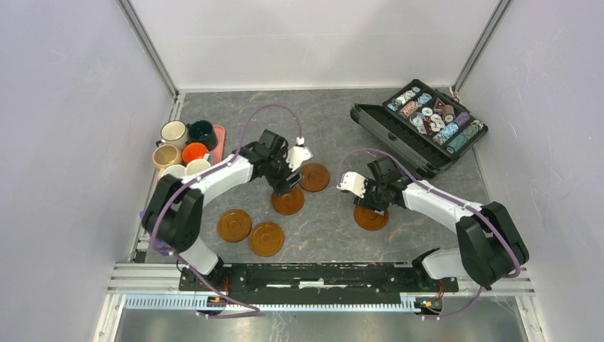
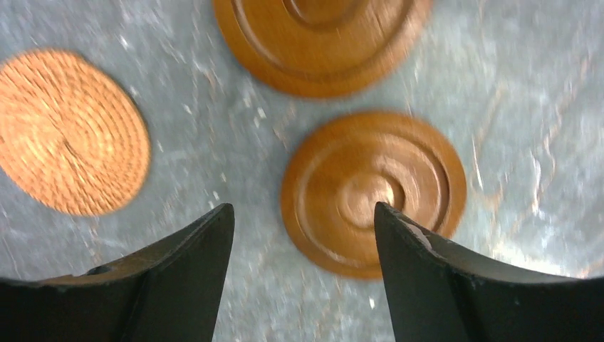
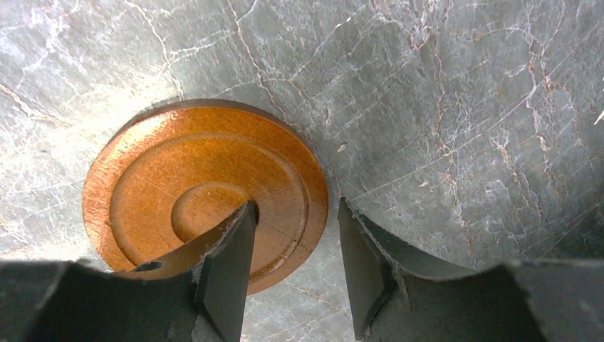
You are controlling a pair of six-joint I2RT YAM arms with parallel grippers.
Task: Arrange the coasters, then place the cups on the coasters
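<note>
The coasters are round, so none has a long axis or a heading; those in view lie flat, ringed faces up, about the middle of the table (image 1: 327, 114). The left gripper (image 2: 304, 214) hangs with its fingers well apart over a ringed coaster (image 2: 356, 192), one finger crossing its edge; a second ringed coaster (image 2: 320, 43) lies just beyond, not touching it. The right gripper (image 3: 295, 210) is half open over the rim of a lone coaster (image 3: 178, 178) nearer the right edge; one finger sits on its face by the centre ring, the other just outside its edge.

Only the left wrist view shows the weave of the woven coaster (image 2: 68, 132); from above the discs all look the same brown. Only the top view shows a pair of coasters (image 1: 234, 225) side by side toward the near edge; the cups (image 1: 184, 153) bunched mouths-up at the left edge by a pink tray (image 1: 218, 139), their handles too small to read; and an open case of poker chips (image 1: 399, 135) at the far right corner.
</note>
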